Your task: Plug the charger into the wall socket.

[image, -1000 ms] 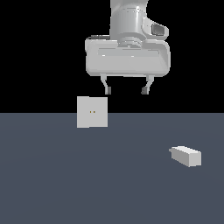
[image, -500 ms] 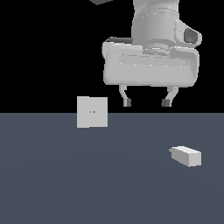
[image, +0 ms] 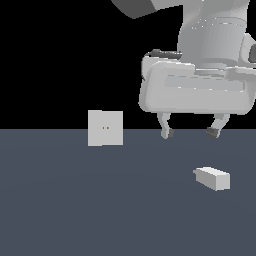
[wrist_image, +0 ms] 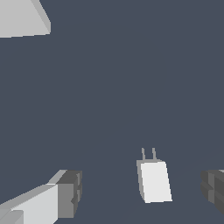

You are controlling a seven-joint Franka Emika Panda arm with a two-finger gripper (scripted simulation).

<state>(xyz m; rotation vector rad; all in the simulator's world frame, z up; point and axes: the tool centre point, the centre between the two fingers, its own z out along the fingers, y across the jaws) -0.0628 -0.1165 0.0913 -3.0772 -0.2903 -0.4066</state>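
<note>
Wrist view: gripper (wrist_image: 142, 197) hangs with jaws spread and empty above the charger (wrist_image: 154, 180), which lies flat on the floor between the fingertips, nearer one side, long axis crosswise to the jaw line, prongs (wrist_image: 148, 154) pointing away, well apart from the socket (image: 105, 128).

Flat, even light in both views — no glare, no bright spots. The floor (image: 75, 200) rendered a uniform slate grey beneath a pure black backdrop. Cast shadows were barely there; no darker patch showed on the floor near the charger (image: 212, 178). Shading was soft: the charger's top read lighter than its sides, and the socket (image: 105, 128) looked nearly flat white. Edges were slightly soft and blocky — low-resolution render. No edge distortion. The wrist view was equally sharp throughout, its pads (wrist_image: 70, 194) dark grey.
</note>
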